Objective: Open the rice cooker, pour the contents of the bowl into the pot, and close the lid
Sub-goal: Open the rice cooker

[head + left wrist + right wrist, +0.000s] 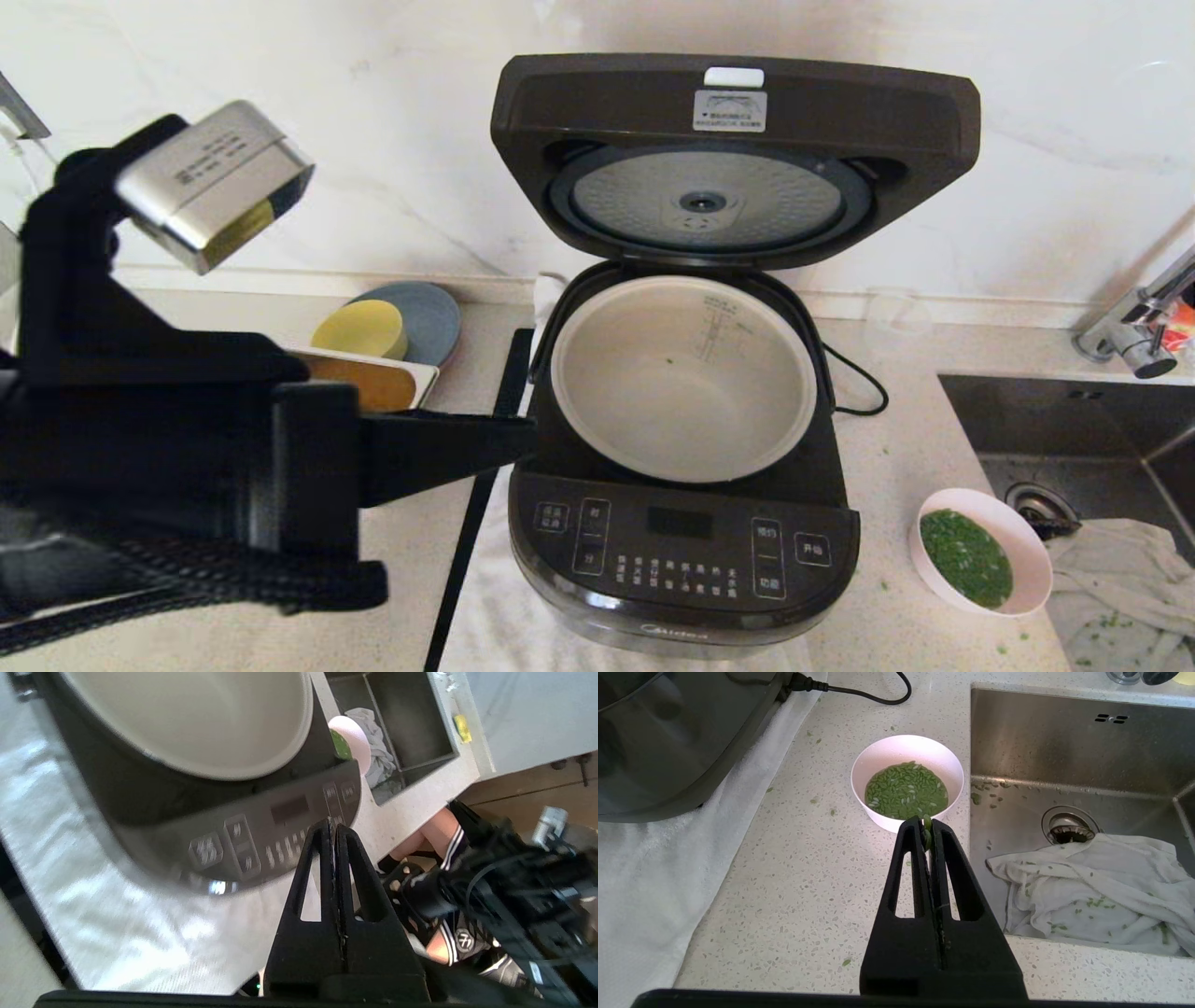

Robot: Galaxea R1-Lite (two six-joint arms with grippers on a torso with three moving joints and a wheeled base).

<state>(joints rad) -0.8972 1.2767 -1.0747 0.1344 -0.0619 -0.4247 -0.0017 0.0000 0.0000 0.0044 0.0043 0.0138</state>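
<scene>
The large glossy black rice cooker is seen standing on a white towel on the speckled pale surface, its front button panel turned toward the robot. The black hinged lid is raised upright against the marble wall, with the dimpled silver inner plate exposed. Inside, the round grey-beige inner pot is shown nearly bare, a single green speck lying on its wall beside the printed measuring marks.

The small pale pink-white bowl is found on the surface just right of the cooker's front corner, close beside the steel sink. It is filled with the chopped green contents, and stray green bits are scattered around it. A crumpled white cloth is seen lying in the sink near the drain.

The left hand is held in the air at the cooker's left edge, its black fingers pressed together on nothing. The right hand is out of the head view; in its wrist view it is poised above the surface near the bowl, its fingers closed tight, with a few green bits caught at the tips.

Behind the left arm, a yellow bowl on a blue-grey plate and a rectangular steel tray are glimpsed.
</scene>
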